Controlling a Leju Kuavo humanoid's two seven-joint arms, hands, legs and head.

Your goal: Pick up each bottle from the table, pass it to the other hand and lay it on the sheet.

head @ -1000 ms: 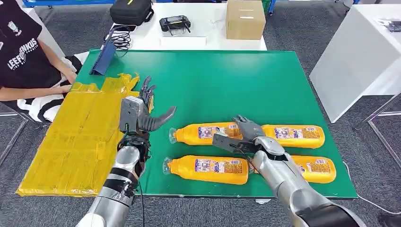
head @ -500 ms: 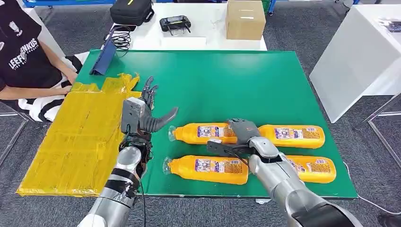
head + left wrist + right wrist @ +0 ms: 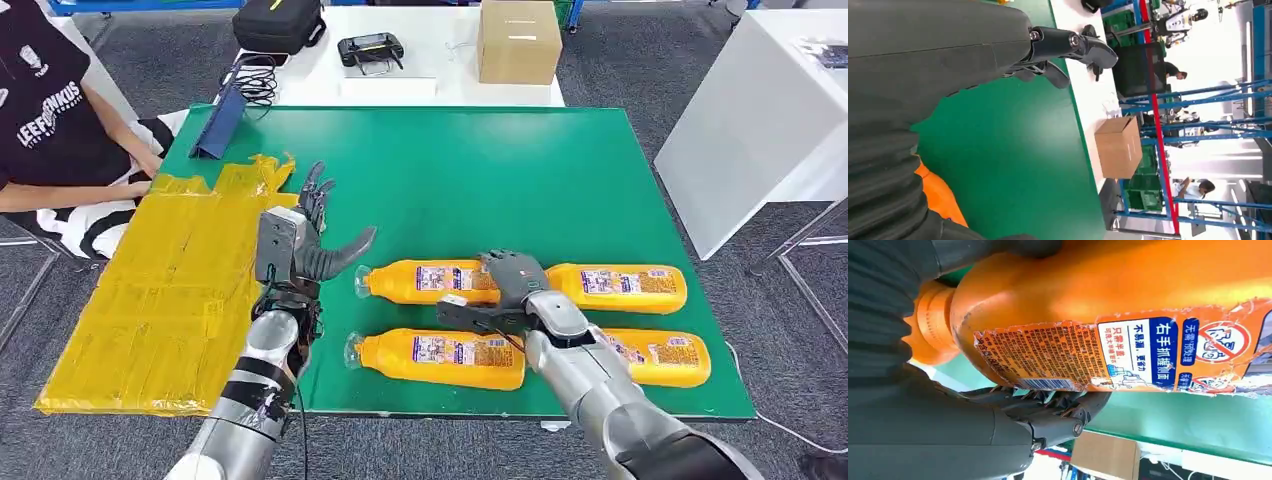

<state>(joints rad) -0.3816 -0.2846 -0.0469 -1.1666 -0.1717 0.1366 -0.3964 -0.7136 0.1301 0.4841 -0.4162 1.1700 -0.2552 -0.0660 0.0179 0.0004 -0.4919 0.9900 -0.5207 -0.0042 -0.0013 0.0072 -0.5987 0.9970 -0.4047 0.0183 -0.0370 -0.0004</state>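
Several orange bottles lie on the green table [image 3: 480, 170]: a far-left bottle [image 3: 425, 282], a far-right one [image 3: 620, 287], a near-left one [image 3: 440, 357] and a near-right one [image 3: 665, 358]. My right hand [image 3: 510, 285] wraps the far-left bottle's right end, fingers over its top and thumb along its near side; the bottle still lies on the table. The right wrist view shows that bottle [image 3: 1128, 315] close up, with dark fingers [image 3: 1058, 405] curled round it. My left hand [image 3: 300, 240] is raised, open and holding nothing, between the bottles and the yellow sheet [image 3: 160, 300].
A person [image 3: 50, 110] sits at the sheet's far left corner, forearm beside it. A blue folder [image 3: 220, 125] leans at the table's far left edge. Behind stand a cardboard box [image 3: 518, 40], a black bag [image 3: 278, 22] and a controller [image 3: 370, 48]. A white table [image 3: 760, 110] stands to the right.
My right hand has come down and to the left onto the far-left bottle and closed round it; the bottle has slid slightly left. My left hand has barely moved.
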